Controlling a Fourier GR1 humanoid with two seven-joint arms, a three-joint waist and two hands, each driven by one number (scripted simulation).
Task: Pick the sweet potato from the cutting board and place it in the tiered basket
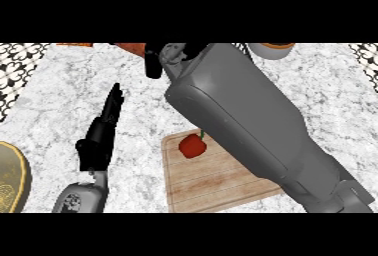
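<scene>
— While the right hand (174, 53) is up at the far edge of the counter, what does the sweet potato (133, 48) look like?

— Only a piece of it shows: a reddish-orange lump with a darker brown edge, cut off by the top of the view. It sits just to the left of the right hand, touching it or very nearly so.

— Is that hand gripping it?

— I cannot tell. The grey right forearm (244, 125) runs up from the lower right corner and covers most of the hand, so only the grey back and a black part at its left side show. Whether it is closed round the sweet potato is hidden.

— And the left hand (98, 142)?

— Open, its black fingers (114, 102) straight and together, pointing away from the robot. It holds nothing and is well apart from the sweet potato, over bare marble counter (66, 85).

— What lies further out?

— A wooden cutting board (214, 187) is partly under the right forearm, near the lower middle. On its far left corner rests a red fruit (193, 146) with a small green stem. A golden plate (13, 172) is at the left edge, and a grey cup (270, 51) with an orange rim stands at the top right.
</scene>
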